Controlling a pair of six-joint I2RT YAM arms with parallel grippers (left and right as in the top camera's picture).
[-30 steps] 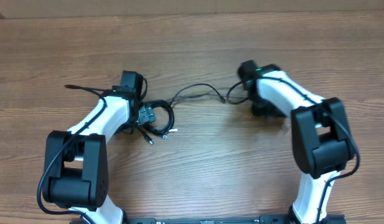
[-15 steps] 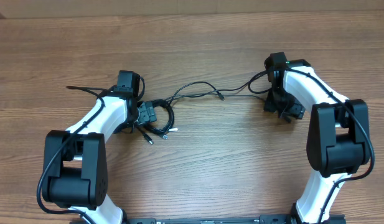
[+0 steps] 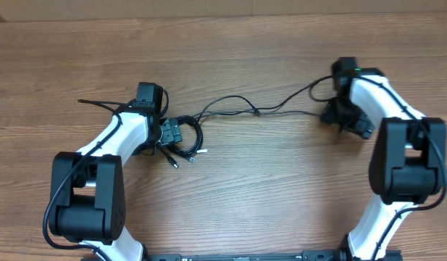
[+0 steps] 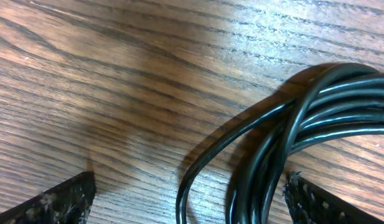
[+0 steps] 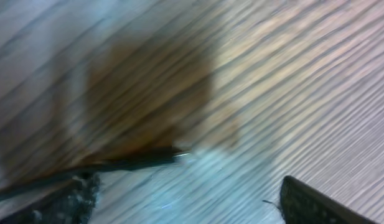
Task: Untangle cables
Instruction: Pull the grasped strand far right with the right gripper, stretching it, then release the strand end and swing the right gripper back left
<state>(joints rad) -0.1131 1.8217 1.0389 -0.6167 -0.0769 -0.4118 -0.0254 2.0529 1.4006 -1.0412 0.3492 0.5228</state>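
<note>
Several black cables point(image 3: 185, 141) lie coiled left of centre on the wooden table. My left gripper point(image 3: 169, 135) stands over the coil, open. In the left wrist view the looped bundle point(image 4: 266, 168) runs between its fingers point(image 4: 58, 202), closer to the right one, untouched by either. Two thin cables lead out of the coil to the right, towards my right gripper point(image 3: 346, 120). The right wrist view is blurred. There one cable's plug end point(image 5: 160, 158) lies on the wood near the left finger point(image 5: 73, 199), and the right gripper point(image 5: 192, 205) is open and holds nothing.
The wooden table point(image 3: 245, 188) fills all views. A thicker black wire point(image 3: 100, 105) sticks out left of the left wrist. Both white arms reach in from the near edge, the left arm point(image 3: 85, 196) and the right arm point(image 3: 400, 174).
The right arm has swung to the right, drawing the thin cables out longer across the table. Its jaws have opened wider. The left arm and the coil have not moved.
</note>
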